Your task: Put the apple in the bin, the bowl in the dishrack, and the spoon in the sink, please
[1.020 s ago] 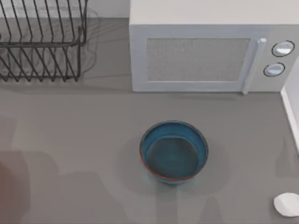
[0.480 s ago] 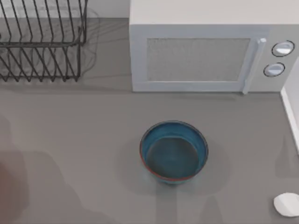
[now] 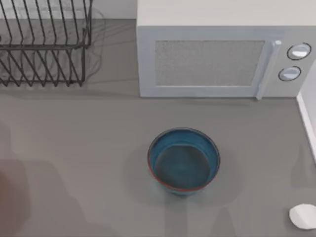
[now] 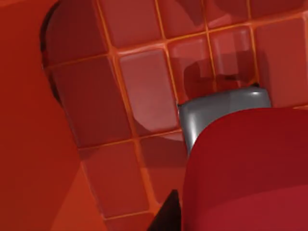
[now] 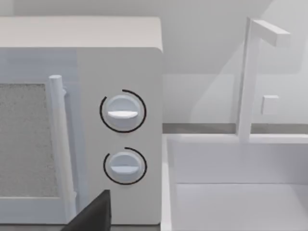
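- Apple point(image 4: 250, 173): large red rounded mass close against the left wrist camera, with a red gridded surface of square cells point(image 4: 149, 91) right behind it. That gridded surface looks like the bin's inside; a plain red wall point(image 4: 29, 144) runs along one side of it.
- Left gripper: a grey finger point(image 4: 216, 108) lies against the apple's upper edge, and a dark tip point(image 4: 166, 214) shows beside the fruit. Apple sits right at the fingers; whether they are clamped on it or loosened, I cannot tell.
- Top view: a dim reddish smear point(image 3: 6, 202) at the table's left edge, low in the picture; too vague to name.
- Bowl point(image 3: 183, 160): teal-blue, reddish-brown rim, upright on the grey table point(image 3: 98, 148), about mid-table, well apart from either gripper.
- Dishrack point(image 3: 44, 44): black wire, at the table's far left corner, well apart from the bowl.
- Spoon point(image 3: 303, 216): white rounded end at the table's near right corner, partly cut off by the picture edge, resting on the table.
- Microwave point(image 3: 217, 54): pale grey, behind the bowl, door handle point(image 3: 266, 69) and two dials point(image 3: 298, 51) at its right end.
- Right wrist view: faces the microwave's dial end point(image 5: 122, 113); the white sink basin point(image 5: 240, 192) with its faucet point(image 5: 255, 72) sits just beside the microwave.
- Right gripper: a dark finger tip point(image 5: 94, 216) shows near the microwave's base. Grip width cannot be told; nothing is seen held.
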`<state>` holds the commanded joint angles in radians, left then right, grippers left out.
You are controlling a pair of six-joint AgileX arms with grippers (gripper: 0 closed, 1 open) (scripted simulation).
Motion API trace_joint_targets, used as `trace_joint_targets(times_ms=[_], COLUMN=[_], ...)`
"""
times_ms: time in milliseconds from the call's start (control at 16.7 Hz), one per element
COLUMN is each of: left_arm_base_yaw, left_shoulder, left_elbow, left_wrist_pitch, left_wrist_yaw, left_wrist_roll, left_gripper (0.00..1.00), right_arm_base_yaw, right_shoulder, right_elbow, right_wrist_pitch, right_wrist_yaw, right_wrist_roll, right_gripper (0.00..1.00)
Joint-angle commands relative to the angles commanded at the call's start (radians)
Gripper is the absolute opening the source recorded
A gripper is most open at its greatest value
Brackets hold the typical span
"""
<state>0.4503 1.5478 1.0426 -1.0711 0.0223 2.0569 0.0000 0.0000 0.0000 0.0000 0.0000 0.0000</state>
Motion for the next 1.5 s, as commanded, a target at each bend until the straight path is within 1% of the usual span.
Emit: trace_joint_targets(times_ms=[540, 600, 1200, 1320, 1500], left_arm_base_yaw=[0.000, 0.000, 0.001, -0.011, -0.044], left_shoulder=[0.000, 0.000, -0.018, -0.051, -0.162], left_elbow=[0.000, 0.000, 0.001, -0.033, -0.123], left_wrist_pitch=[0.000, 0.000, 0.003, 0.027, 0.103], left_wrist_yaw=[0.000, 0.000, 0.005, -0.005, -0.023], left_wrist_roll=[0.000, 0.000, -0.009, -0.061, -0.219], left_gripper=[0.98, 1.00, 1.00, 1.00, 1.00], right_arm_base_yaw=[0.000, 0.000, 0.000, 0.000, 0.000], right_shoulder=[0.000, 0.000, 0.000, 0.000, 0.000], right_elbow=[0.000, 0.000, 0.000, 0.000, 0.000], right_wrist_pitch=[0.000, 0.000, 0.000, 0.000, 0.000], right_wrist_yaw=[0.000, 0.000, 0.000, 0.000, 0.000], right_wrist_roll=[0.000, 0.000, 0.000, 0.000, 0.000], right_gripper=[1.00, 1.00, 1.00, 1.00, 1.00])
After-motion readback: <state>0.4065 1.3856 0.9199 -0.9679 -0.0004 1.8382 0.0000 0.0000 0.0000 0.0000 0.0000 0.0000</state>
